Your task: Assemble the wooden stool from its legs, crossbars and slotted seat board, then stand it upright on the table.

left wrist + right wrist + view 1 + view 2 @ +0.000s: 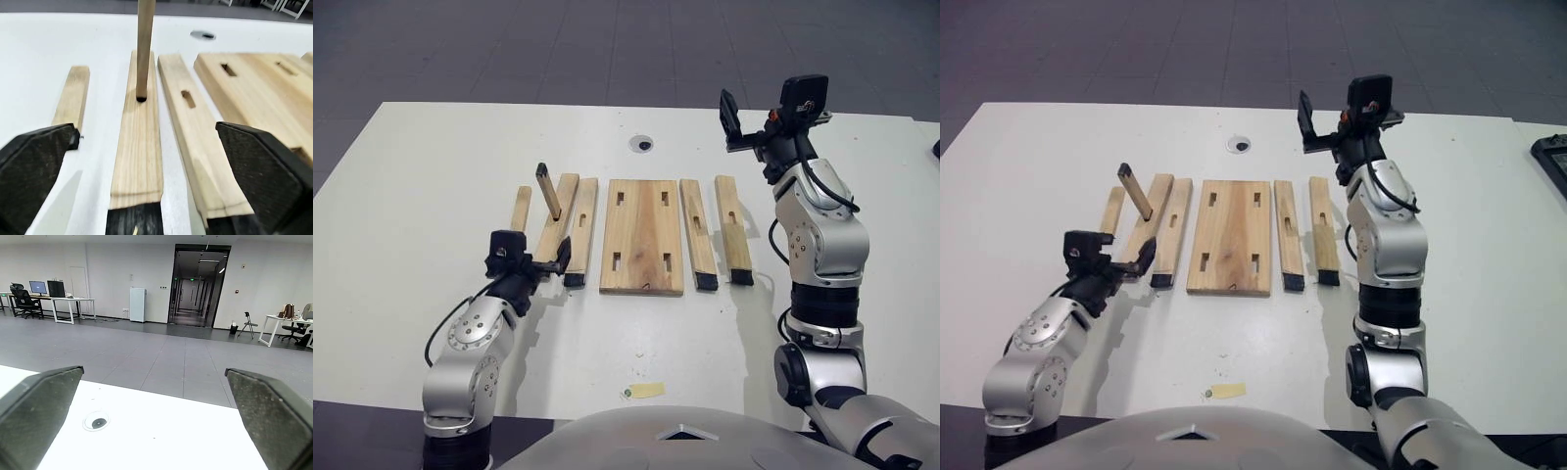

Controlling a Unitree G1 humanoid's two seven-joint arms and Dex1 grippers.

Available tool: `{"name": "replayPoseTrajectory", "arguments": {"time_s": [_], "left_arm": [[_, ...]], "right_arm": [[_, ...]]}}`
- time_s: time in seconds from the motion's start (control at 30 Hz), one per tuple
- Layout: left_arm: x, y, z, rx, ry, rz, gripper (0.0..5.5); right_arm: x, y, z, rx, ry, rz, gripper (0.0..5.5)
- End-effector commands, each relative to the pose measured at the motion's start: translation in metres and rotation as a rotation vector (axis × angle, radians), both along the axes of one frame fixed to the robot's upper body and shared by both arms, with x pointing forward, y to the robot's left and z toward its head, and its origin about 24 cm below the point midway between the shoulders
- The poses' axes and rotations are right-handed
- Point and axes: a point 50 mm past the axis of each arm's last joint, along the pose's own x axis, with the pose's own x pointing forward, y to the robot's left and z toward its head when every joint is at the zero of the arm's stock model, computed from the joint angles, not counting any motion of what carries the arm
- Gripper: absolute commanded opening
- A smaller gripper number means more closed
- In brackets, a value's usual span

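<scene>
**Q:** Any writing you can read?

**A:** Only a pale yellow sticker (pixel 646 390) at 6 o'clock from the board (pixel 642 235), near the table's (pixel 431 176) close edge. Any print on it is too small to read.

**Q:** Where is the stool?

**A:** In pieces, flat on the table. The board lies mid-table with its long axis running 12 to 6 and its four slots facing up. Two legs (pixel 581 231) lie at its 9 o'clock and two more at its 3 o'clock. All four run roughly 12 to 6, with their black tips at the 6 end. A peg (pixel 549 191) stands in a hole in the outer left leg, its dark top leaning toward 11. A short bar (pixel 521 208) lies beyond that leg, farther toward 9, on the same axis.

**Q:** And your grippers?

**A:** My left gripper (pixel 536 264) sits low at the 6 o'clock ends of the two left legs. Its fingers (pixel 34 166) are spread apart, flanking only the outer leg's black tip and clamping nothing. My right gripper (pixel 751 122) is raised at about 1 o'clock from the board, pointing toward 12. Its fingers are wide apart and hold nothing.
</scene>
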Motion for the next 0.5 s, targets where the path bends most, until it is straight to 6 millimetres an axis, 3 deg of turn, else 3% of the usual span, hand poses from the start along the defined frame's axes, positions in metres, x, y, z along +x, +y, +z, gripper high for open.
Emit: {"name": "replayPoseTrajectory", "arguments": {"time_s": [0.03, 0.23, 0.5], "left_arm": [[-0.003, 0.005, -0.011, -0.018, 0.046, 0.035, 5.37], [-0.003, 0.012, -0.016, -0.010, 0.070, 0.065, 5.37], [0.004, 0.001, -0.027, -0.007, 0.162, -0.008, 5.37]], "right_arm": [[-0.001, -0.002, -0.001, -0.011, 0.015, 0.002, 5.40], [-0.001, -0.001, -0.002, -0.010, 0.020, 0.009, 5.40], [0.002, 0.001, 0.000, -0.004, 0.010, 0.017, 5.40]]}}
